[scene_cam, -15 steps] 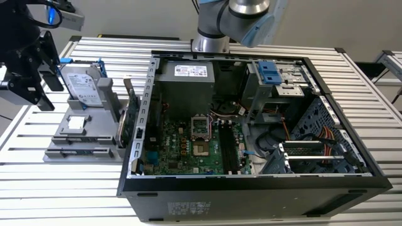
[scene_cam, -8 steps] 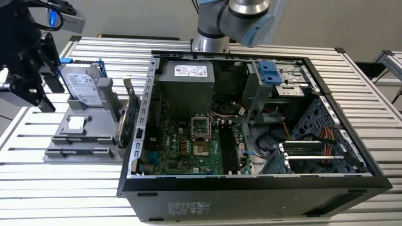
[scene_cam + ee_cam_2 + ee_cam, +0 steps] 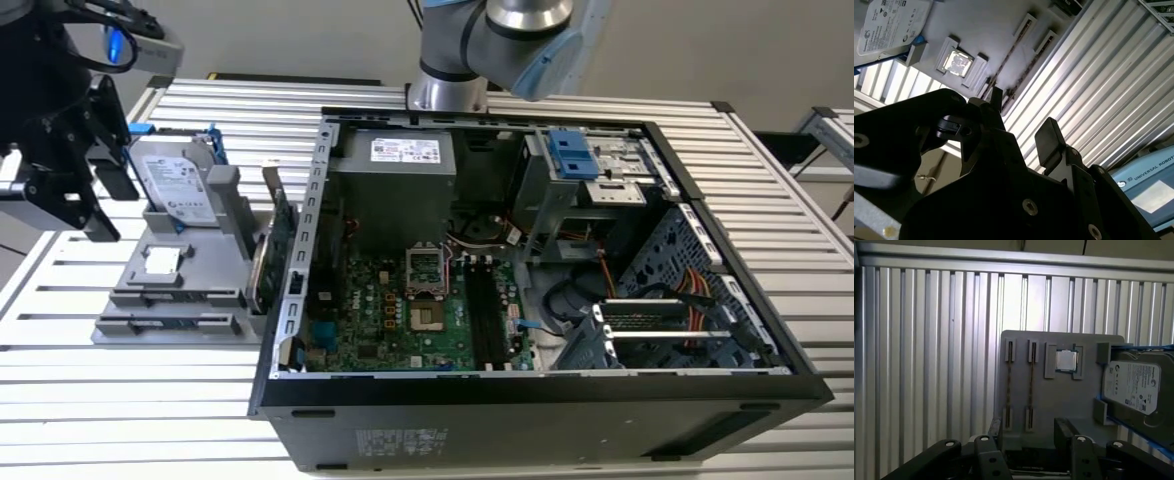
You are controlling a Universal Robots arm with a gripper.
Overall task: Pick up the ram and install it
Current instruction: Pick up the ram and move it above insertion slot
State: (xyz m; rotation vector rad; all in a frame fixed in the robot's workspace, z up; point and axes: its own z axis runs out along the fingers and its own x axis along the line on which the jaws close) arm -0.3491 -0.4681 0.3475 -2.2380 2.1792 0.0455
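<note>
We count two ram strips (image 3: 1008,385), each standing on edge in neighbouring slots of the one gray holder (image 3: 1054,400). On that holder, one processor chip (image 3: 1066,361) sits beside them, with one hard drive (image 3: 1136,387) beyond it. Our gripper (image 3: 1029,426) hovers over the holder's ram end, jaws wide and empty.

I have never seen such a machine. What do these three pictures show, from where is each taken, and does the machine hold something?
It is a robot arm with a gripper, a claw of two fingers. The exterior view looks from outside at a table bearing an open computer case and a grey holder. Both wrist views come from cameras on the arm. In the first wrist view the holder carries two ram strips, a processor chip and a hard drive. The gripper is open near the holder and holds nothing.
</note>
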